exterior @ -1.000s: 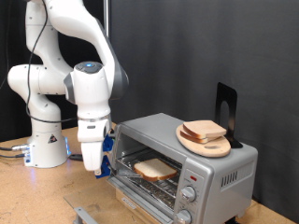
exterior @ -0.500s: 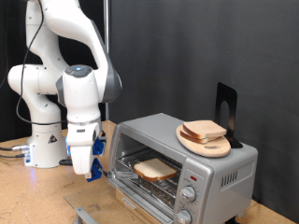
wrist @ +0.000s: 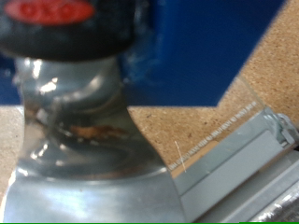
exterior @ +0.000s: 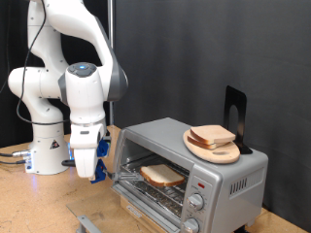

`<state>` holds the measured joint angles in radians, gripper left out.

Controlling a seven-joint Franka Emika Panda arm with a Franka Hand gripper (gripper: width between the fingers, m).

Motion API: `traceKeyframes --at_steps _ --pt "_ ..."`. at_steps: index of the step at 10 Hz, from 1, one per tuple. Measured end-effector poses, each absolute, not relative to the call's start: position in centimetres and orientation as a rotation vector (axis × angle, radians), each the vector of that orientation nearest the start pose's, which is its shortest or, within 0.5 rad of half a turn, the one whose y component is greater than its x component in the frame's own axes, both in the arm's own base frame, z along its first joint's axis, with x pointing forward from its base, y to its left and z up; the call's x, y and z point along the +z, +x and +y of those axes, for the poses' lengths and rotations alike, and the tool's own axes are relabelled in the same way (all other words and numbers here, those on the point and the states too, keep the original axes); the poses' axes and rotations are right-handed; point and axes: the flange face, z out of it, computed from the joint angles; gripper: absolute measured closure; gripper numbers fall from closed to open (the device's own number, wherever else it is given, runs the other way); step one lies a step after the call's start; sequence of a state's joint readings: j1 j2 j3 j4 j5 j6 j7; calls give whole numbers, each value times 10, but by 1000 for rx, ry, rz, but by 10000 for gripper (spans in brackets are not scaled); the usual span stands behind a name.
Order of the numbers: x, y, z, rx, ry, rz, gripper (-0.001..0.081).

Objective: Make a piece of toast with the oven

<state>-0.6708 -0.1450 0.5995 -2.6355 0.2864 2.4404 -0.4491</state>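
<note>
The silver oven stands on the wooden table at the exterior view's right with its glass door folded down open. One piece of toast lies flat on the wire rack inside. More slices are stacked on a round wooden board on the oven's top. My gripper hangs just left of the oven's open mouth, above the door's left edge, with no bread between its fingers. The wrist view is blurred: a shiny metal spatula, a blue part and a grey metal edge over the table.
The robot's white base stands at the exterior view's left with cables on the table. A black stand rises behind the board. The oven's two knobs face front right. A black curtain closes the back.
The gripper has pulled back left out of the oven's mouth, away from the slice on the rack, in the last half second. The slice stays on the rack.
</note>
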Motion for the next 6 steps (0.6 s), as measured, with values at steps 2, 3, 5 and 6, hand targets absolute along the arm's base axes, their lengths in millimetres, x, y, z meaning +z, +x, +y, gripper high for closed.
traceKeyframes --at_steps 2,3,5,6 --pt "284 414 -27 59 -3027 -214 315" --pt "284 414 -21 61 -3031 -207 315" --pt "283 414 -7 58 -3043 -179 315" --pt "282 414 -4 57 -3043 -181 315"
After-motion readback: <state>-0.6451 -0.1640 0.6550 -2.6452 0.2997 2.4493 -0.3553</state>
